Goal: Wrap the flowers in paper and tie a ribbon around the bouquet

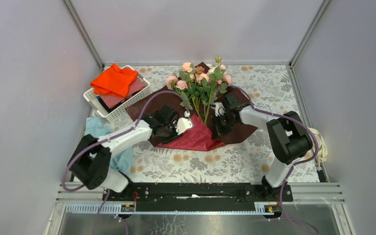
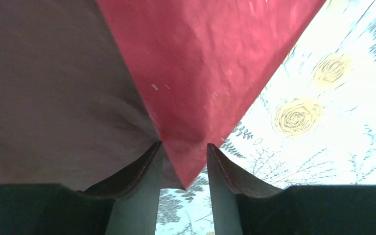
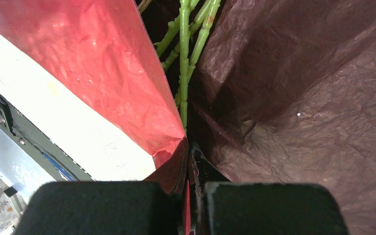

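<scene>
The paper (image 1: 198, 139) is lying spread at the middle of the table on a tablecloth (image 1: 235, 161) printed with grey leaves and tan roses. Most of the sheet is showing a dull, dark maroon face, finely crinkled like crepe, while a flap folded over at its near side is showing a brighter red, faintly glossy face that is tapering to a sharp triangular point. The flowers (image 1: 200, 81) are resting on the sheet with their pale pink and peach heads and green leaves fanning out over its far edge, and their thin, knobbly green stems (image 3: 183, 73) are running down into the crease between the red flap and the maroon side. The right gripper (image 3: 189, 152) is pinching the paper there, its dark padded fingers pressed together on a thin red edge just below the stem ends. The left gripper (image 2: 184, 145) is standing with its jaws apart, and the tip of the red flap is hanging in the gap between them, unclamped. At the far left, a white lattice basket (image 1: 127, 105) is holding a crumpled orange cloth (image 1: 113, 81), and a light blue cloth (image 1: 98, 128) is lying just beside it.
</scene>
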